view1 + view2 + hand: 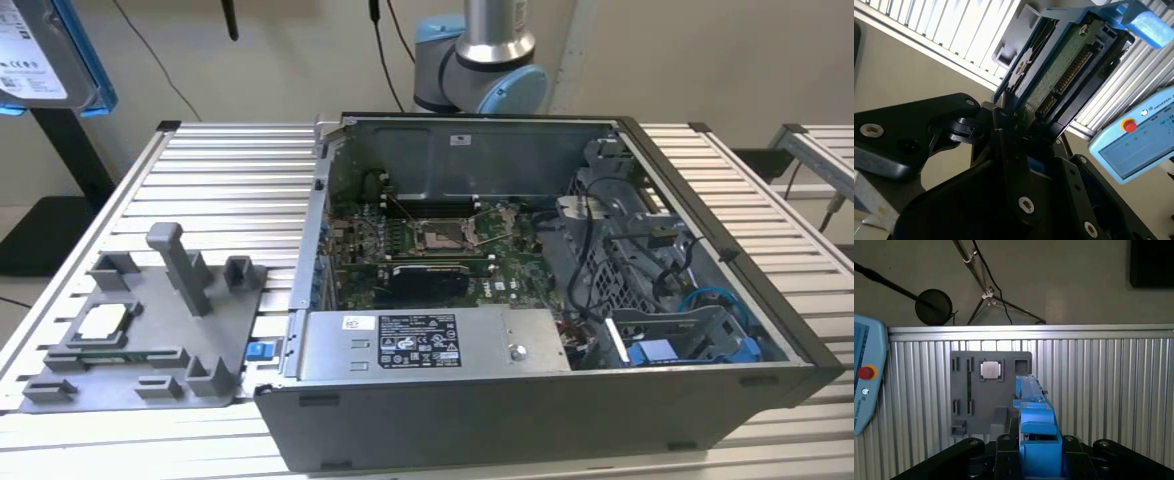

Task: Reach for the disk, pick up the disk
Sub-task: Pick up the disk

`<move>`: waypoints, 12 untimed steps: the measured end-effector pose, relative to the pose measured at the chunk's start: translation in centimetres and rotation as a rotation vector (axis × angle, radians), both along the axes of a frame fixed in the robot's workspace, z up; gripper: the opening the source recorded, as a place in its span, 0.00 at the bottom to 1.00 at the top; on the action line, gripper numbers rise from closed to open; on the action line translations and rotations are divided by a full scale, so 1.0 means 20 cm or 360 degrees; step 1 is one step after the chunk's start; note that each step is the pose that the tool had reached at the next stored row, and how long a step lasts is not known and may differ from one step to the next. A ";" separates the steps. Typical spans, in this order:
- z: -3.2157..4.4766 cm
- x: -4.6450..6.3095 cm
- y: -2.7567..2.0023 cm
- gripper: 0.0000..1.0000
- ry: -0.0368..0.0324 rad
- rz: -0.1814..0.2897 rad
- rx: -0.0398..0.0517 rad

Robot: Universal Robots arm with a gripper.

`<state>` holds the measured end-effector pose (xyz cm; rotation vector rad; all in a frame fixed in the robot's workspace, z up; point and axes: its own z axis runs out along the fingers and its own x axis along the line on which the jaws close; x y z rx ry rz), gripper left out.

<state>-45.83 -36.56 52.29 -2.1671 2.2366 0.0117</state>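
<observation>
The disk (38, 62) hangs high at the exterior view's left, above the table's far corner, with its white label and blue bracket showing. In the second wrist view its green circuit-board underside (1066, 70) faces the camera, and my gripper (1013, 119) is shut on its lower end with black fingers on both sides. In the first wrist view the disk (1035, 427) stands edge-on, its blue bracket rising from the black gripper body (1004, 460).
An open computer case (534, 420) stands on the slatted metal table (227, 170). A grey fixture plate (200, 340) beside it carries a small silver chip (104, 320) (991, 369). A grey box with a label (427, 345) sits in the case. A pendant (1139, 140) is at the edge of the table.
</observation>
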 end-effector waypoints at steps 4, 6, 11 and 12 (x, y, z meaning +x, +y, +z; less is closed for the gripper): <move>0.020 0.00 0.000 0.00 0.0000 0.0000 0.0000; 0.020 0.00 0.000 0.00 0.0000 0.0000 0.0000; 0.020 0.00 0.000 0.00 0.0000 0.0000 0.0000; 0.020 0.00 0.000 0.00 -0.0001 0.0000 0.0000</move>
